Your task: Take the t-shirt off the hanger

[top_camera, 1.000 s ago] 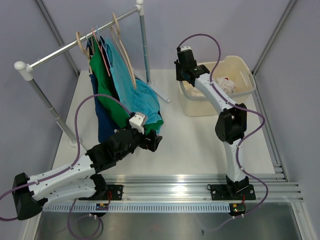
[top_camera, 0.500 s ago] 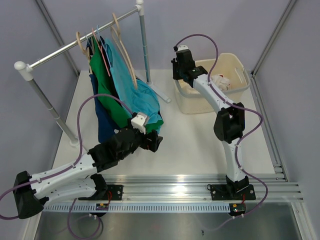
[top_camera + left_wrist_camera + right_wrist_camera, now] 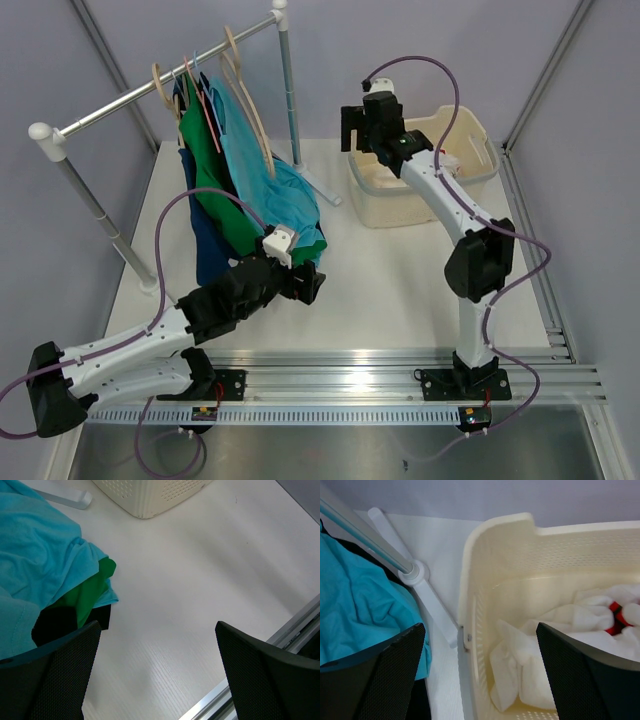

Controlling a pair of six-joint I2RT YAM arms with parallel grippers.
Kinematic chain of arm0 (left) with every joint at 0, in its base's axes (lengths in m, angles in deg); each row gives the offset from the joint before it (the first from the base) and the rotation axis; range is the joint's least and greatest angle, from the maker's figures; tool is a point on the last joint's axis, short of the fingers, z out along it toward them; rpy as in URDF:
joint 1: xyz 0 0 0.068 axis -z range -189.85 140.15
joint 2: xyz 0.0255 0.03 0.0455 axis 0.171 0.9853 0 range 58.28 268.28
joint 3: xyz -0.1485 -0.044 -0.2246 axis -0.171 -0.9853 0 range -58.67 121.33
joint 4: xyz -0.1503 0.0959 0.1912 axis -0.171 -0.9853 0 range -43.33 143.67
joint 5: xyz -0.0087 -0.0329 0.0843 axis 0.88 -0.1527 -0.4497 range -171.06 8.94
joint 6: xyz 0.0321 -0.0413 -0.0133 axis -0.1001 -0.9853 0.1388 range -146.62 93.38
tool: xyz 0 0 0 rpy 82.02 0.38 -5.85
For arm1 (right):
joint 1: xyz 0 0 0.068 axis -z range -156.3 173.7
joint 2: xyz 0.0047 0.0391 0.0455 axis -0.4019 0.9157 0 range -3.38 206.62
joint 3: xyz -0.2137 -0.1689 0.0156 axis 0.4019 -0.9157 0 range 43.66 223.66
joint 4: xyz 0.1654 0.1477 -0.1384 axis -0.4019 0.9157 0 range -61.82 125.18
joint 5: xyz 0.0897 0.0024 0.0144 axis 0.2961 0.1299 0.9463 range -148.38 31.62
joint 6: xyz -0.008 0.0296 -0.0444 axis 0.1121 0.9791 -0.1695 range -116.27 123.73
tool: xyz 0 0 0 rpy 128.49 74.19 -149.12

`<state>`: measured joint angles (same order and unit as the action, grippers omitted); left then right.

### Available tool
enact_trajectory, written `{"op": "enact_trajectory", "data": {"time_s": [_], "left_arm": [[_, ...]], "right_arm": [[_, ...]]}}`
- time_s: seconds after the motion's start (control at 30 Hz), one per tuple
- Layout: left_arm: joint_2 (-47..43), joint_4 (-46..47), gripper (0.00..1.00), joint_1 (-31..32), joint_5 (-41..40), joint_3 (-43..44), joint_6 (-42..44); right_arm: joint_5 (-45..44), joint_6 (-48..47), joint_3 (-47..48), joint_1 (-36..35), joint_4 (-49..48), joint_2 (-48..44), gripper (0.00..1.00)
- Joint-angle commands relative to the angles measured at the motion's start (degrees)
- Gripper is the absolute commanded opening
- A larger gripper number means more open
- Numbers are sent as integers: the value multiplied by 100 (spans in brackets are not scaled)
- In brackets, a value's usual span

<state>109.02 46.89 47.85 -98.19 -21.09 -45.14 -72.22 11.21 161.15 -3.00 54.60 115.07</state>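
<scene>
The white t-shirt [image 3: 570, 630] lies crumpled in the cream basket [image 3: 495, 535], a bit of its red print [image 3: 615, 616] showing. My right gripper [image 3: 480, 675] hangs open over the basket's left rim; one finger is above the table and the other above the shirt, with nothing between them. In the top view the right gripper [image 3: 358, 128] sits high at the basket's [image 3: 470, 125] left end. A pale wooden hanger [image 3: 245, 95] hangs on the rail. My left gripper [image 3: 310, 285] is open and empty, well above the table by the teal shirt's hem.
A clothes rack [image 3: 150, 90] stands at the back left, its pole [image 3: 290, 90] ending in a white foot [image 3: 415, 572] next to the basket. A teal shirt [image 3: 280, 190] and a green shirt [image 3: 210, 170] hang from it and drape onto the table.
My right gripper has opened, let go of the basket's left rim and risen above it, leaving the t-shirt in the basket. The left arm has stayed put.
</scene>
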Motion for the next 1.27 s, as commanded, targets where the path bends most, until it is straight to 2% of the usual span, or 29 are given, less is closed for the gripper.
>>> {"op": "enact_trajectory", "data": {"time_s": [0.0,0.03,0.1,0.2,0.3,0.53,0.7,0.83,1.23], "left_arm": [[-125,204,99,14,16,232,42],[-161,239,99,14,60,197,42],[-248,344,99,14,183,144,33],[-354,476,99,14,350,83,59],[-407,512,99,14,455,65,68],[-504,547,99,14,535,30,103],[-705,547,99,14,517,-23,121],[-741,538,99,14,438,-41,130],[-750,485,99,14,350,-40,147]], "right_arm": [[-812,540,-68,-55,476,-1086,99],[-865,717,-156,-63,1018,-1366,99],[-559,1034,-707,-55,1042,-1823,99],[-66,1202,-2470,-55,454,-2904,99],[232,1413,-3622,-55,111,-3933,100],[1085,1888,-5516,-64,-285,-5953,100],[1569,2116,-6763,-64,-707,-6791,99],[1411,2143,-7292,-64,-954,-7239,100],[1218,2160,-7408,-64,-1007,-7354,100]]}}
